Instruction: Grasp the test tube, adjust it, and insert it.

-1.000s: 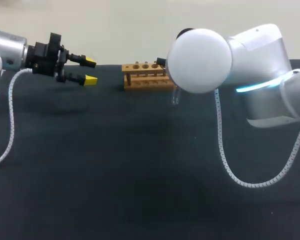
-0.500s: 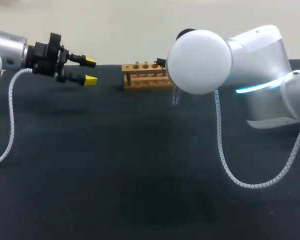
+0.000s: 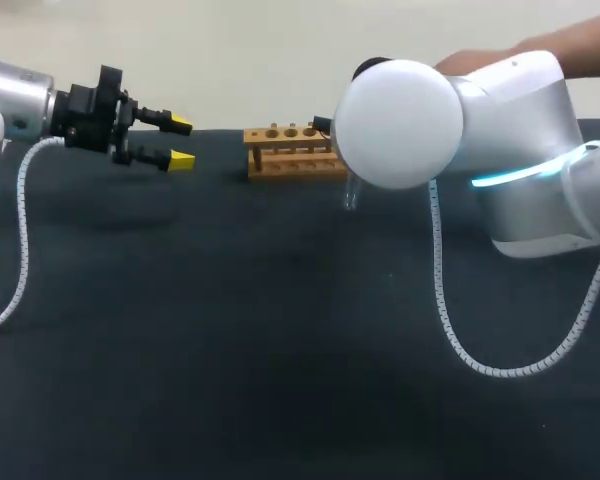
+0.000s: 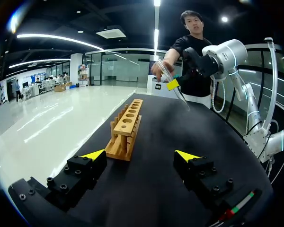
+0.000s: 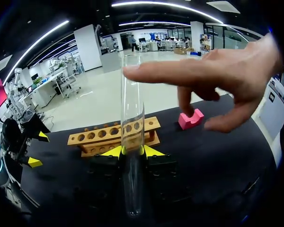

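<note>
The right hand is clamped on the test tube mid-length (a person's finger touches its far end).

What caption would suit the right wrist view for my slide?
Right gripper shut on an upright test tube, a person's finger at its rim, the wooden rack beyond.

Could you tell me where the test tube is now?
In the right wrist view, the test tube is clamped in the right gripper, in front of the wooden rack, with a person's fingertip at its far end.
</note>
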